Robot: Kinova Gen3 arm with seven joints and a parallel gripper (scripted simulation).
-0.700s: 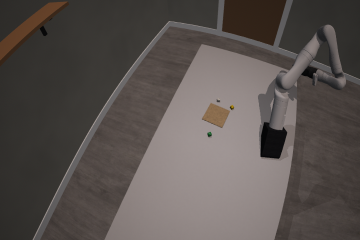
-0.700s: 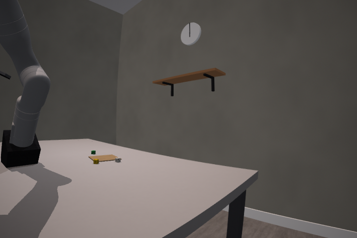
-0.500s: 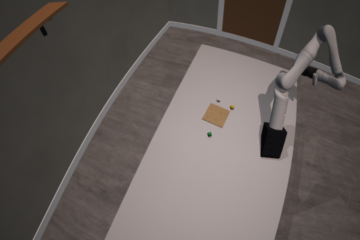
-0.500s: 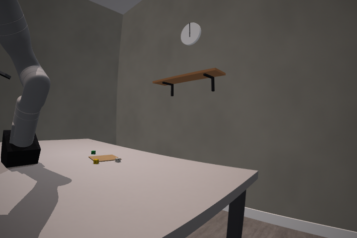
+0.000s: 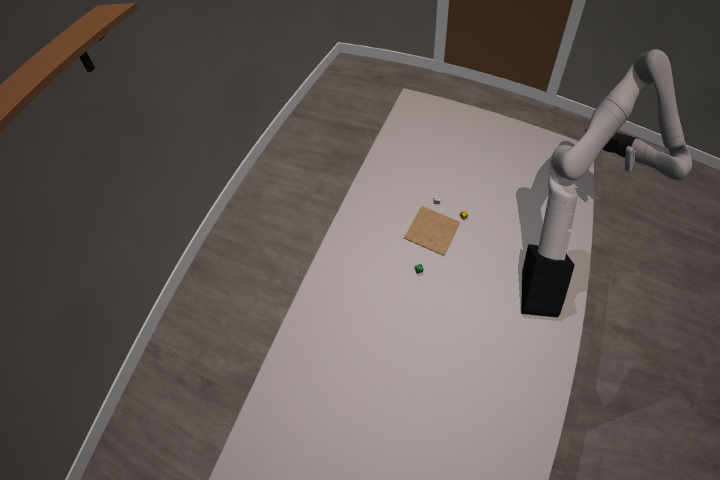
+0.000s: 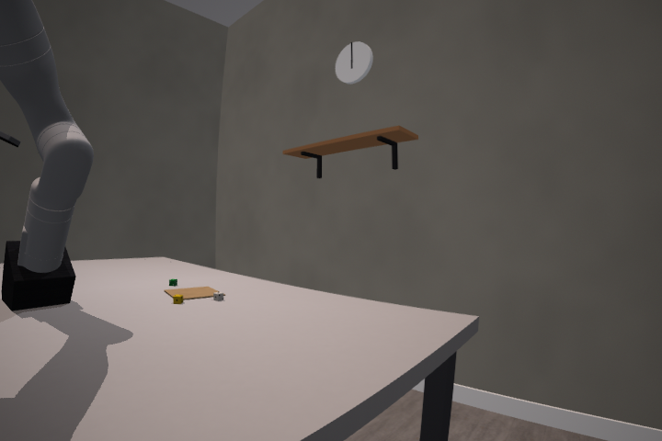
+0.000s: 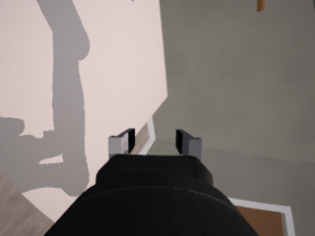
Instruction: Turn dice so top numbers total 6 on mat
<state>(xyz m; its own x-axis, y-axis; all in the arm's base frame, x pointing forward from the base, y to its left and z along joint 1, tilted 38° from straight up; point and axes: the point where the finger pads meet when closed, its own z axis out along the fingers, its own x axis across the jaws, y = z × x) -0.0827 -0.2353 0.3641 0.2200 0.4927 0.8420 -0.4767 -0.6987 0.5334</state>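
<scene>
A tan square mat (image 5: pixel 431 230) (image 6: pixel 192 292) lies flat on the table. A white die (image 5: pixel 437 200) (image 6: pixel 218 297) lies on the table just off the mat, beyond its upper edge in the top view. A yellow die (image 5: pixel 464 215) (image 6: pixel 177 299) lies off the mat near its upper right corner in that view. A green die (image 5: pixel 419 268) (image 6: pixel 173 282) lies off the mat on the opposite side. The numbers on top are too small to read. My gripper (image 7: pixel 155 138) is open and empty, raised high and far from the dice and mat.
The arm's black base block (image 5: pixel 546 283) (image 6: pixel 39 286) stands on the table (image 5: pixel 372 339) (image 6: pixel 269 353), to the right of the mat in the top view. A wooden wall shelf (image 5: pixel 43 70) (image 6: pixel 352 142) is away from the table.
</scene>
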